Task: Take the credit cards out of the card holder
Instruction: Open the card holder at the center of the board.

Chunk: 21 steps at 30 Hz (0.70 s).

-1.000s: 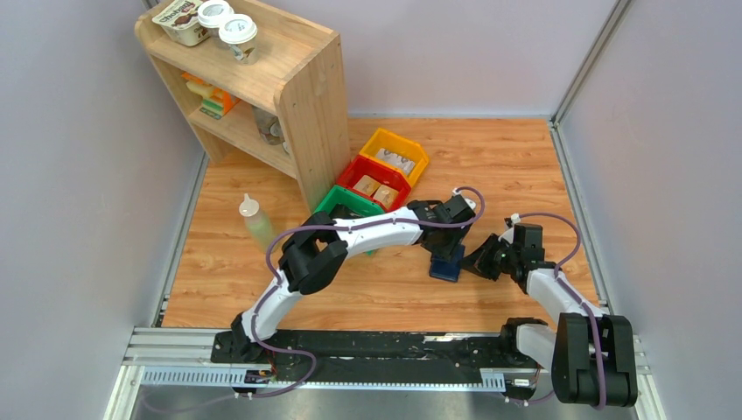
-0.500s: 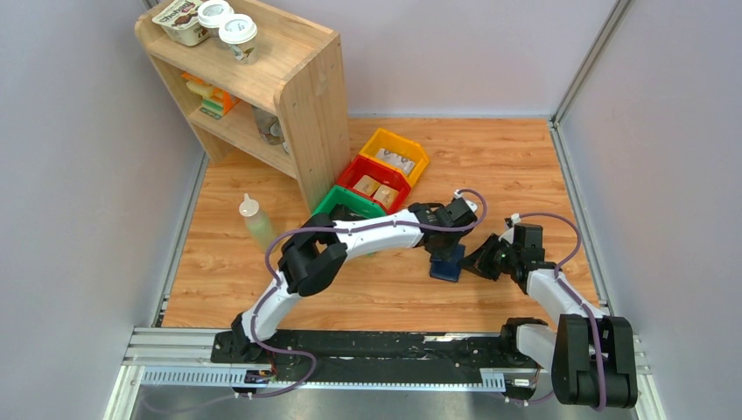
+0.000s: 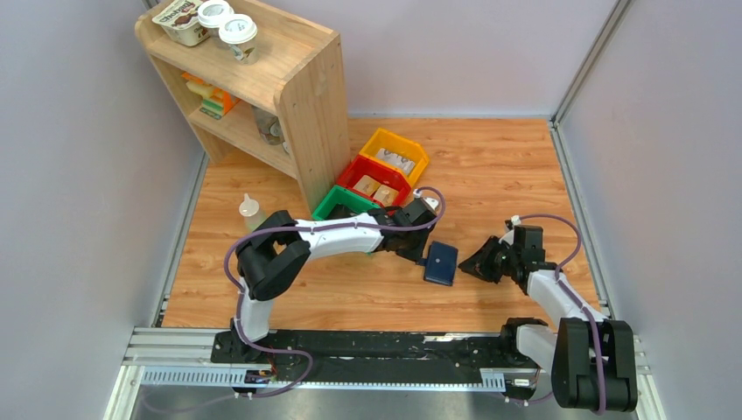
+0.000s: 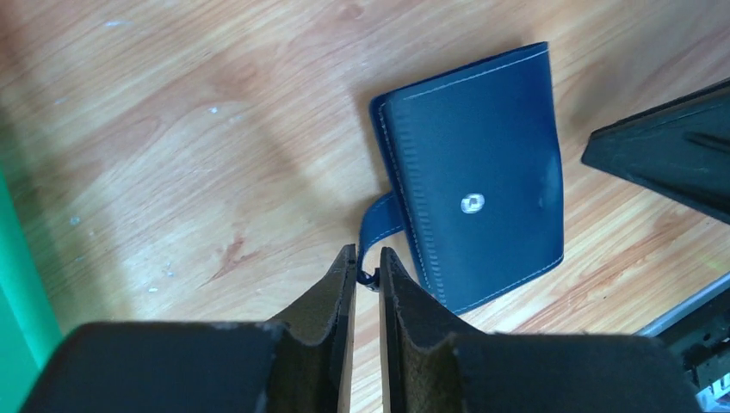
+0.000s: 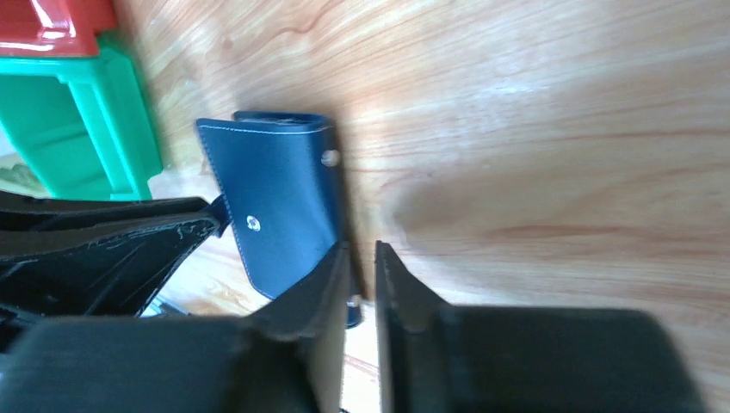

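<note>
The card holder [image 3: 441, 262], navy blue with pale stitching and a silver snap, lies closed and flat on the desk [image 3: 499, 166], right of centre near its near edge, its strap tab [image 4: 380, 225] sticking out.

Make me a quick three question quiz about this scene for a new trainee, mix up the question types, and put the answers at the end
1. True or false: a credit card already lies out beside the card holder.
2. In the left wrist view, what runs into the narrow gap between the fingertips of the left gripper? A) the strap tab B) a yellow bin C) a bottle cap
3. In the top view, which gripper meets the card holder's right edge?

Key
1. False: no credit card shows anywhere.
2. A.
3. The right gripper.
</note>
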Each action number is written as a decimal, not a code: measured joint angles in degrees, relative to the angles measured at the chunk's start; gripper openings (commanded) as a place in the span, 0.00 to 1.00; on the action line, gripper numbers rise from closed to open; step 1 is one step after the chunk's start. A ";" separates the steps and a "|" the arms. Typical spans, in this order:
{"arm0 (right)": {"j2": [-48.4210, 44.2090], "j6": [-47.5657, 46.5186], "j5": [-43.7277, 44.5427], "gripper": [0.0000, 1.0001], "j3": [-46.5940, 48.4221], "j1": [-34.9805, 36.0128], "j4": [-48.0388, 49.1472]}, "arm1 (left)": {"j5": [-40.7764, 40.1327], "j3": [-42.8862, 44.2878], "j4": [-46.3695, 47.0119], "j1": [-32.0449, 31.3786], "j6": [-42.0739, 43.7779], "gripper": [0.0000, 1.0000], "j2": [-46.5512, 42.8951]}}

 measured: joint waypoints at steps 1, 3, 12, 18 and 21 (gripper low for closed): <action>-0.02 -0.13 0.68 0.35 0.04 0.00 -0.26 | 0.00 -0.83 0.48 0.20 -0.24 0.11 -0.46; -0.02 -0.31 1.70 0.51 0.07 -0.07 -0.63 | 0.00 -2.40 1.33 0.52 -1.11 0.12 -1.16; -2.97 -1.95 7.43 1.00 6.80 4.28 -7.58 | -0.70 -8.94 6.25 0.98 -6.49 0.15 -3.17; -4.52 -4.00 16.48 1.00 15.43 13.33 -15.13 | -1.51 -12.76 9.57 0.96 -11.30 0.12 -5.14; -4.00 -4.85 19.89 1.00 17.81 16.63 -17.44 | -2.29 -14.62 11.34 0.83 -13.29 0.11 -5.92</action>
